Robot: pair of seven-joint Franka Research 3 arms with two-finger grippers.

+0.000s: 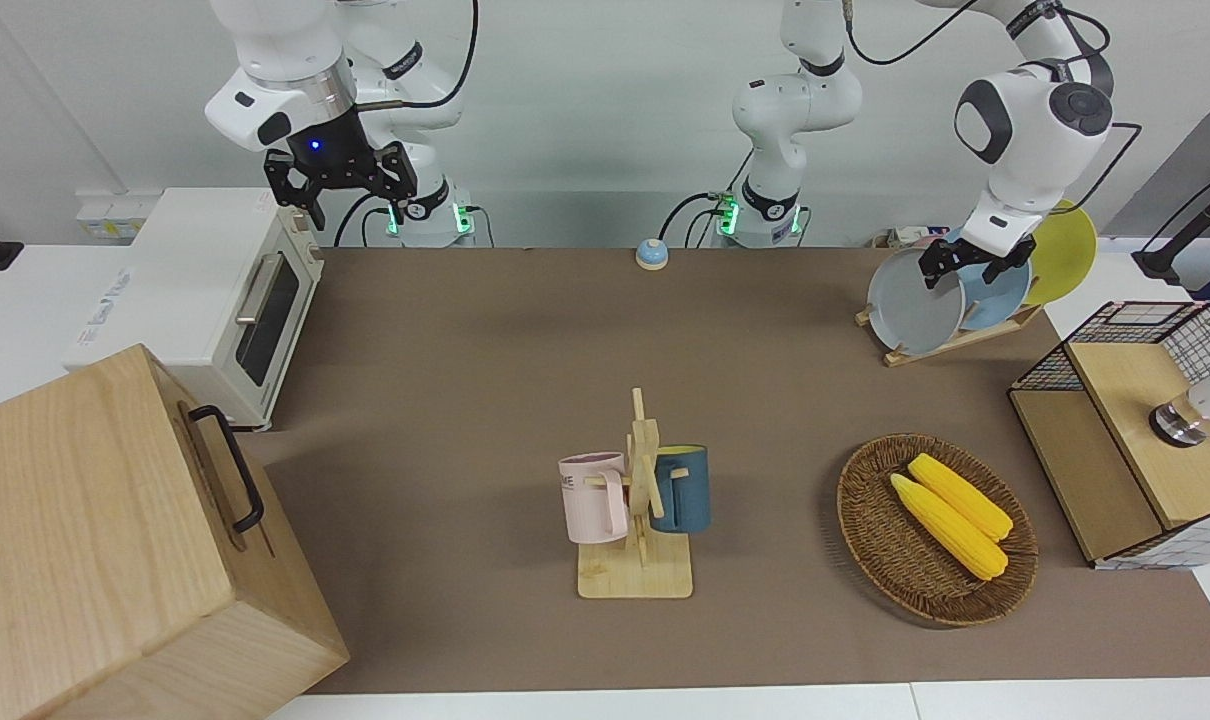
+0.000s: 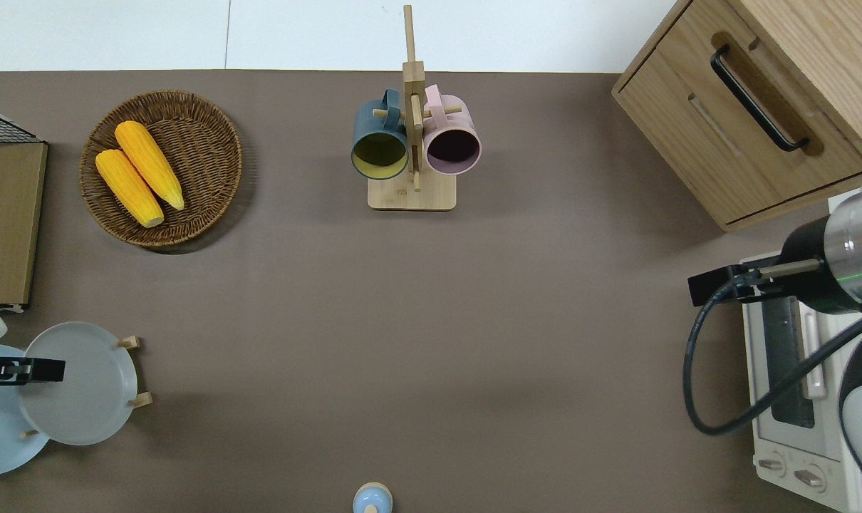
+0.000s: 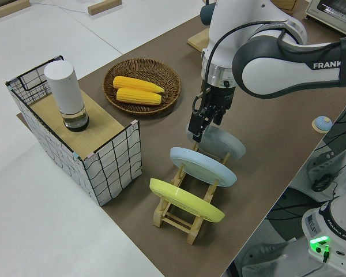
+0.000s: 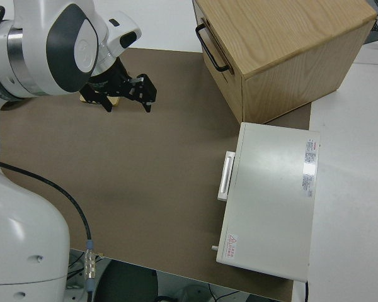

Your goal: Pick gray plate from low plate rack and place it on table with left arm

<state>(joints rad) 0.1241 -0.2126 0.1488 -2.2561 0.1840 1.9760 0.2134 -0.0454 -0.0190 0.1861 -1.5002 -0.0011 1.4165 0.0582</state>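
Wide brown table [image 1: 525, 380], with nothing set down from the rack so far. At the left arm's end, close to the robots' edge, the low plate rack [image 3: 191, 214] carrying three plates on edge — yellow plate [image 3: 184, 199], light blue plate [image 3: 203, 166], then the gray plate [image 1: 913, 302] in the end slot toward the table's middle. Still racked, leaning on its pegs. Left gripper [image 3: 200, 123] down at the gray plate's upper rim, fingers straddling the edge; merely around it, not clamped. Right arm parked, right gripper [image 1: 337, 180] spread open. Judged barely begun: the reach made, while the lift out of the slot, the carry and the placing on bare table all remain.
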